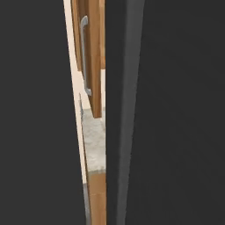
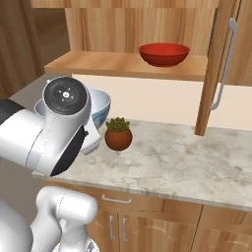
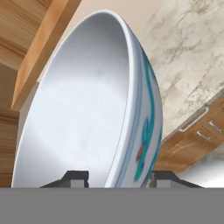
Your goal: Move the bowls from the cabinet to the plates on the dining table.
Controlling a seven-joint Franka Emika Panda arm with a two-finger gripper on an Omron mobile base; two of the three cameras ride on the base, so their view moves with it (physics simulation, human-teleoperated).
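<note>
Hand view: the end effector [image 3: 114, 177] was clamped on the white bowl's [image 3: 87, 113] rim, one finger inside, one outside. The red bowl [image 2: 164, 53] sat on the cabinet shelf [image 2: 98, 64] at 1 o'clock.

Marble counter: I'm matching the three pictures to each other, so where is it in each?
Left base view: marble counter, a narrow strip at centre between dark panels.
Right base view: across the middle, under the plant pot.
Hand view: upper right, beyond the patterned bowl.
Shared landmark: the cabinet's silver handle, in both base views.
</note>
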